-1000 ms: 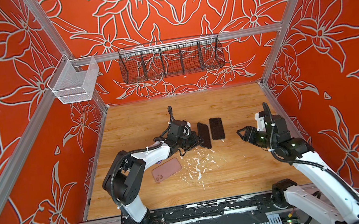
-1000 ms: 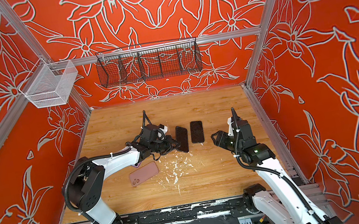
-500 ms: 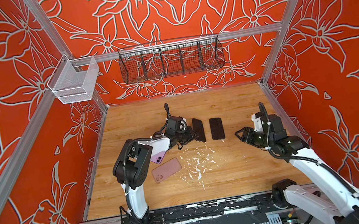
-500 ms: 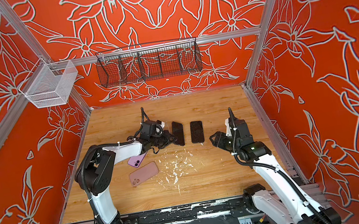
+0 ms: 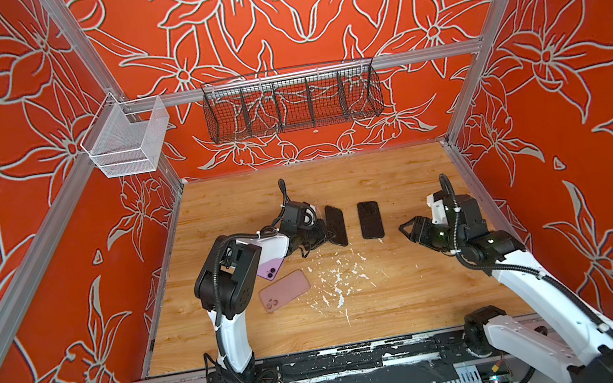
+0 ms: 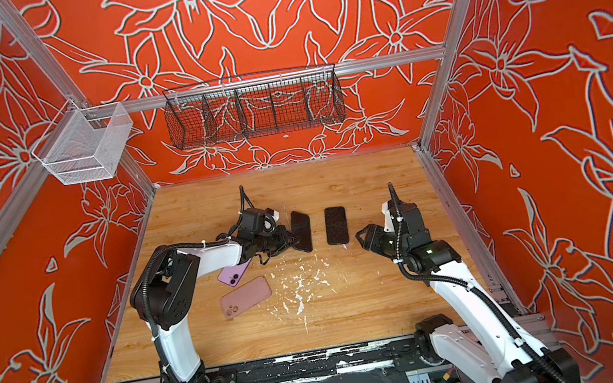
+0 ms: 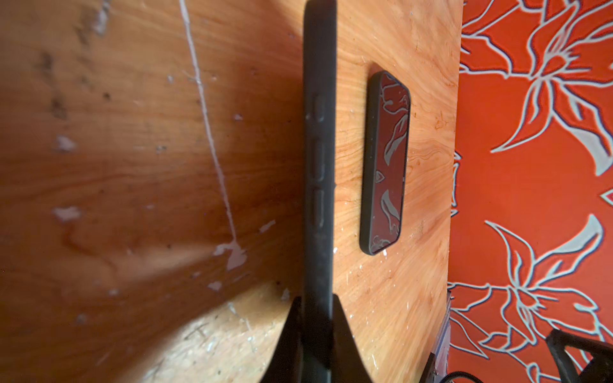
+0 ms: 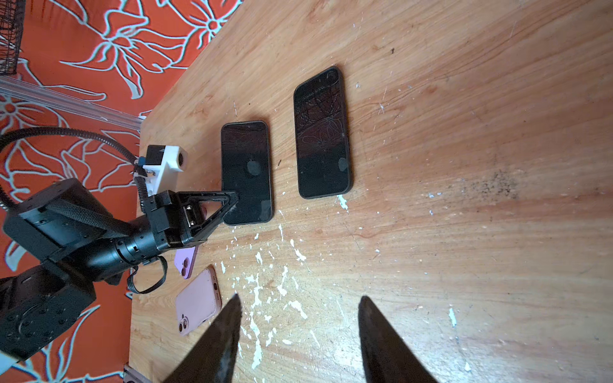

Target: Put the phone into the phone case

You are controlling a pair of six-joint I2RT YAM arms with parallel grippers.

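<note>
Orange floral-walled enclosure; wooden tabletop (image 5: pixel 418 292) scattered with white flecks (image 5: pixel 336 280).

- Black phone in a matte rubbery case (image 5: pixel 336 221) (image 7: pixel 320 149): pinched at its near corner by the left end effector (image 5: pixel 327 235), whose fingers (image 7: pixel 341 331) are clenched on both faces. It sits slightly tilted; contact with the wood cannot be told.
- Second black glossy-screened phone (image 5: pixel 369 219) (image 8: pixel 321 139): flat, just beside the first, between the two end effectors.
- Right end effector (image 5: pixel 404 230) (image 8: pixel 298 296): released, holding nothing, apart from both phones.
- Pink phone case (image 6: pixel 245 296): camera side up, near the left arm.
- Lilac phone (image 6: pixel 234 274): partly covered by that arm.
</note>
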